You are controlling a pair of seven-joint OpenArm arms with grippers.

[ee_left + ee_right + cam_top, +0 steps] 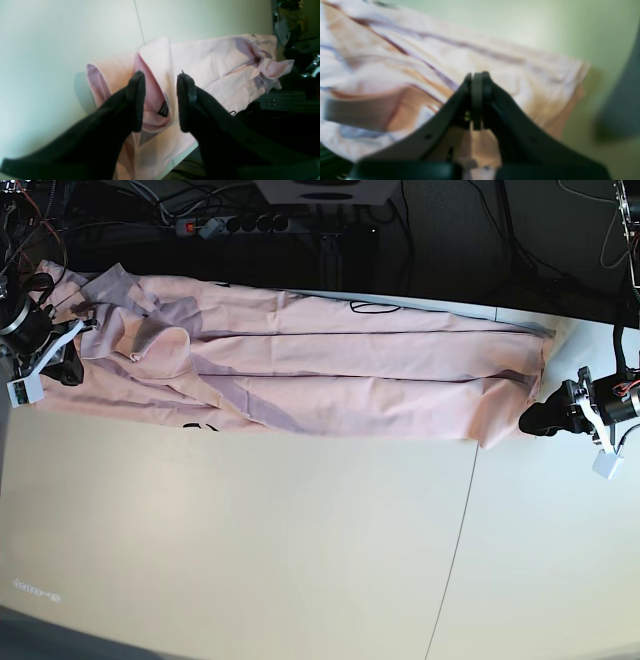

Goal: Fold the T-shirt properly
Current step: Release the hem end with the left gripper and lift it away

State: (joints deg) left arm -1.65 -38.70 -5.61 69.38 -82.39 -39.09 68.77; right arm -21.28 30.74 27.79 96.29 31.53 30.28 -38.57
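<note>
The T-shirt [330, 375] lies along the table's [300, 540] far edge. Left gripper [160, 100]: jaws apart at its collar end, gripping nothing. Right gripper [477, 100]: jaws closed, empty, at its other end.

T-shirt [330, 375]: pale pink, small black label at one fold, black lettering traces along edges. Tabletop [250, 540]: off-white, pale. Both claws: black, white housings.
</note>
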